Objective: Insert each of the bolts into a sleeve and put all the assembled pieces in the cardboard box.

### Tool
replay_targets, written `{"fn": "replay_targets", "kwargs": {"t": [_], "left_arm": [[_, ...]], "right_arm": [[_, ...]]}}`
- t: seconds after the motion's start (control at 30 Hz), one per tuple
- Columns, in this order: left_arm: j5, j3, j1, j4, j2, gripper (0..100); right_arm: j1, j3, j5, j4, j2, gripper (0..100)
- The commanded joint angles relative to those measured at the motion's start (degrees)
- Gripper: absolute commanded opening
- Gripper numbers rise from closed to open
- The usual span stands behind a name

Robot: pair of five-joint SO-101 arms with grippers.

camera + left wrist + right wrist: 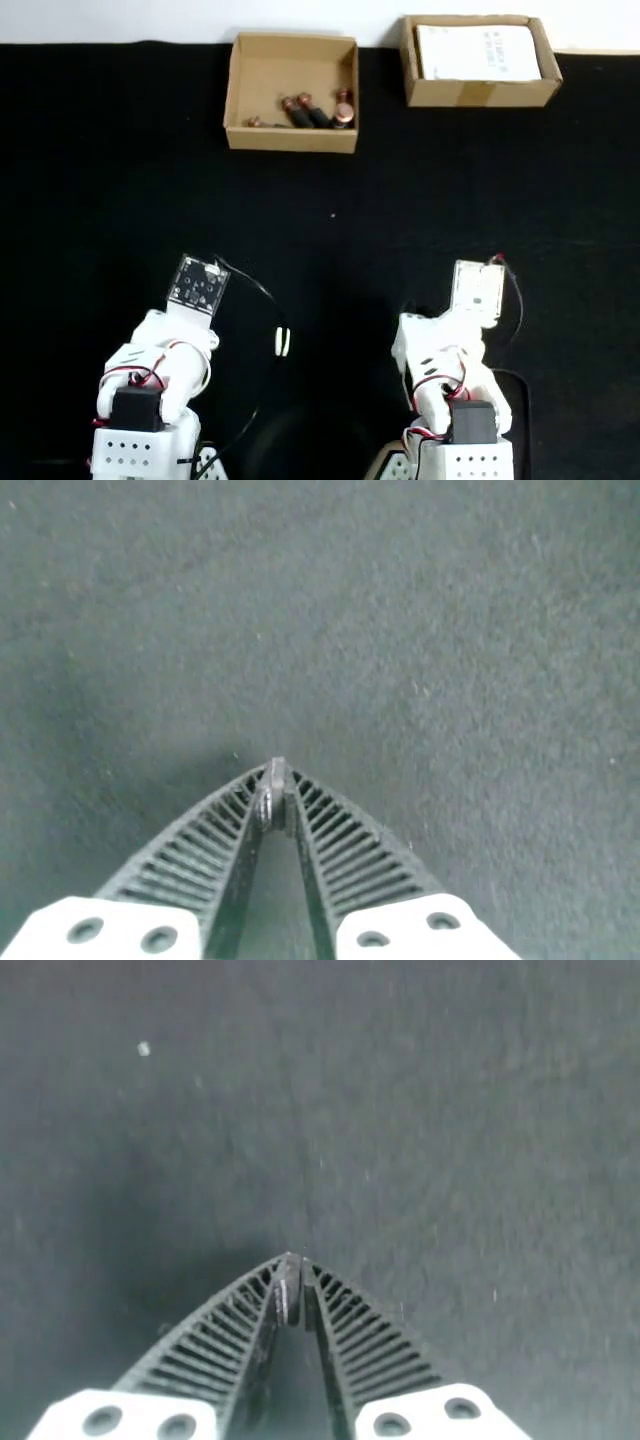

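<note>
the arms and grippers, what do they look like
One arm and the other arm both have white shells, black motor blocks and thin red wires, with a black cable curving off the wrist. The left gripper and right gripper look alike: two black ribbed fingers tapering to a point, on white bases with round holes.

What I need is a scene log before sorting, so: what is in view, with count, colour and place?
cardboard box: one, brown, open, far edge, left of centre
bolt-and-sleeve pieces: at least three, copper and dark, inside that box
second box: one, brown, far right
white sheet: one, inside the second box
table cover: one, black
arms: two, white, near edge, side by side
left tool: shut, over bare cover
right tool: shut, over bare cover
</note>
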Motion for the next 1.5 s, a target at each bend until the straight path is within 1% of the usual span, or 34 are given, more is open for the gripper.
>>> {"fn": "replay_targets", "kwargs": {"t": [0.0, 0.07, 0.17, 1.47], "left_arm": [[-0.1, 1.1, -0.5, 3.0, -0.6, 1], [-0.1, 1.1, -0.5, 5.8, -0.6, 1], [-0.1, 1.1, -0.5, 6.4, -0.6, 1], [-0.1, 1.1, -0.5, 6.4, -0.6, 1]], "right_arm": [[0.6, 7.5, 0.0, 4.6, -0.1, 0.7], [0.7, 7.5, 0.0, 8.2, -0.1, 0.7], [0.7, 7.4, 0.0, 10.2, -0.5, 0.7], [0.6, 7.4, 0.0, 10.2, -0.5, 0.7]]}}
